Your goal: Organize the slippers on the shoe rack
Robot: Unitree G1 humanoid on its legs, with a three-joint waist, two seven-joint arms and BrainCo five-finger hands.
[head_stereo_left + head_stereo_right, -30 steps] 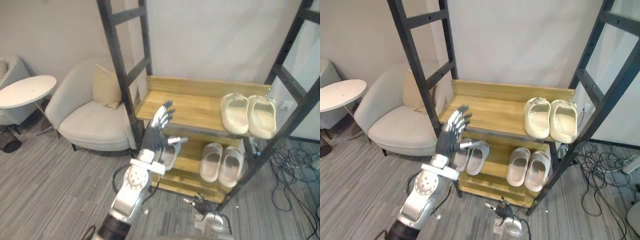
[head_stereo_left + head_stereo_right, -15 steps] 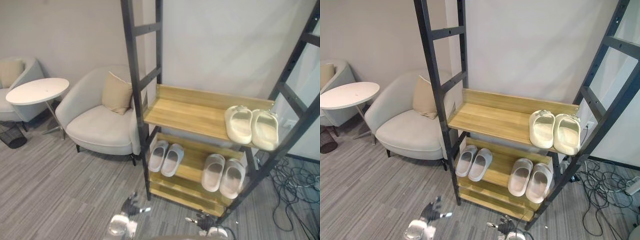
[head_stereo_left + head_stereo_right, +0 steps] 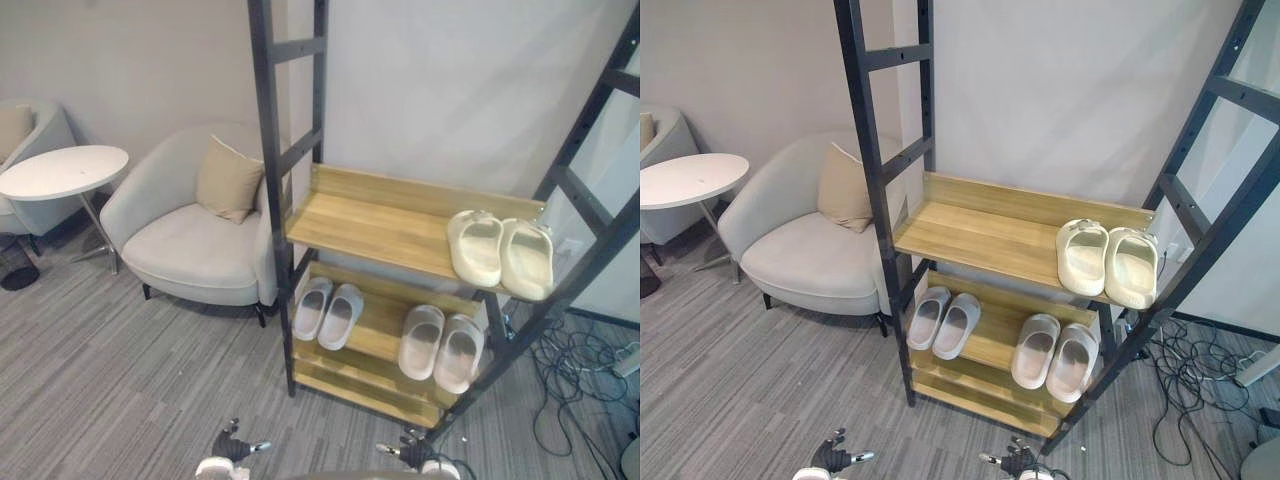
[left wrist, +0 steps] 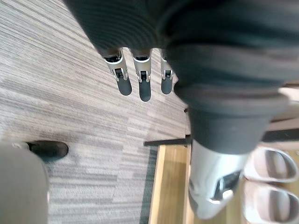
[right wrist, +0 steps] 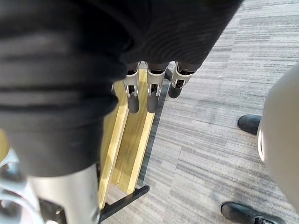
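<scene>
Hanging left hand (image 4: pixel 141 70) and right hand (image 5: pixel 152 91) low near the floor (image 3: pixel 120 380), fingers (image 4: pixel 124 83) slack, grasping nothing. Lying paired on shoe rack (image 3: pixel 272 200): cream slippers (image 3: pixel 475 248) on upper shelf (image 3: pixel 370 222), two pale pairs (image 3: pixel 343 314) on lower shelf (image 3: pixel 378 325). Likely wrapping up; probably needing only an alignment check next.

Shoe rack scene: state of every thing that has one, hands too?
Shoe rack: upright, upper shelf's left part bare.
Cream pair: side by side at the upper shelf's right end, soles down.
Left pale pair: side by side on the lower shelf, left end.
Right pale pair: side by side on the lower shelf, right end.
Left hand: open, empty, down near the floor.
Right hand: open, empty, down near the rack's base.
</scene>
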